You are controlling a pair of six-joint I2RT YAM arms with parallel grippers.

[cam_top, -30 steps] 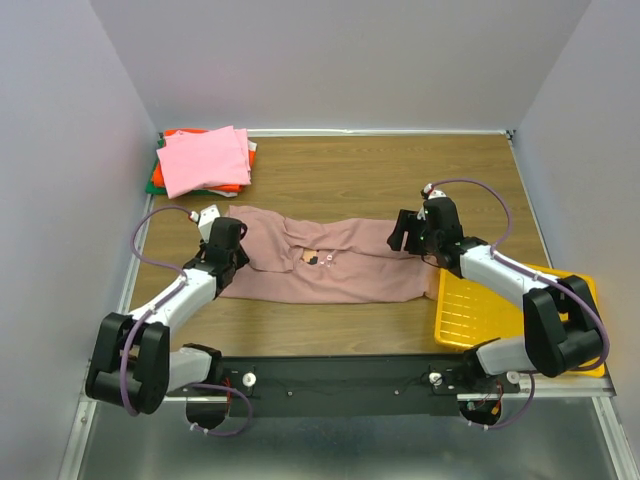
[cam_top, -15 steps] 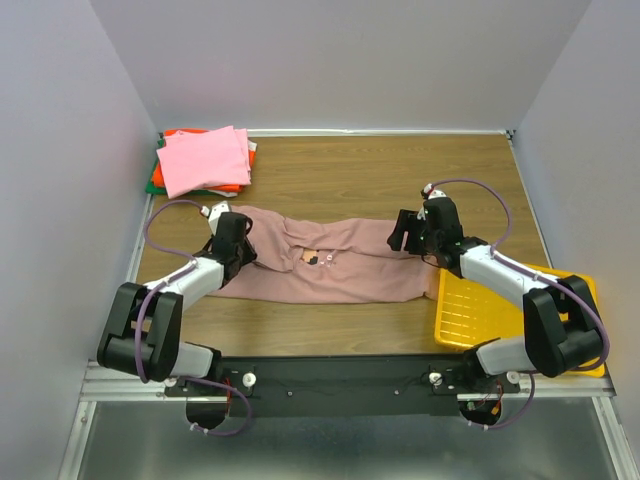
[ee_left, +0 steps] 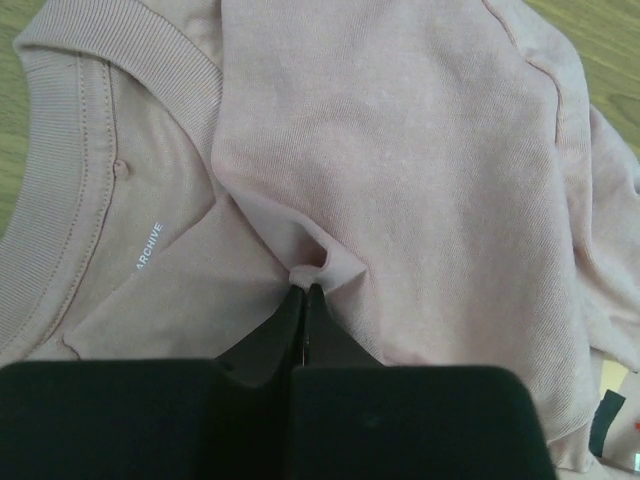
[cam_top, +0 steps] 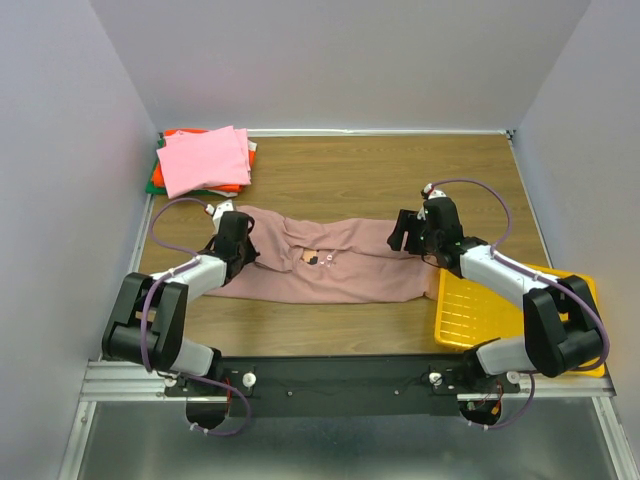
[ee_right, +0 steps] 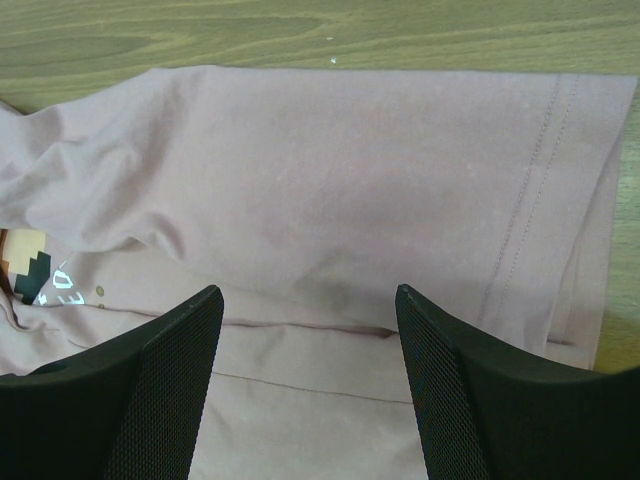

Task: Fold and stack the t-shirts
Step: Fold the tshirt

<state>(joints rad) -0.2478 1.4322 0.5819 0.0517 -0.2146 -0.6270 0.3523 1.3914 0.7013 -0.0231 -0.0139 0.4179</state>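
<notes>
Left claw (ee_left: 303, 293) edged forward, pinching mauve t-shirt (cam_top: 345, 272) fold, right claw (ee_right: 307, 305) wide above

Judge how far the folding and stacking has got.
Done: a folded pile, bright pink tee on top, sits in the far left corner. In hand: the mauve tee lies partly folded; the left claw is shut on a pinch of it near the collar, the right claw open above its hem end. Left: finish folding it and add it to the pile.
</notes>
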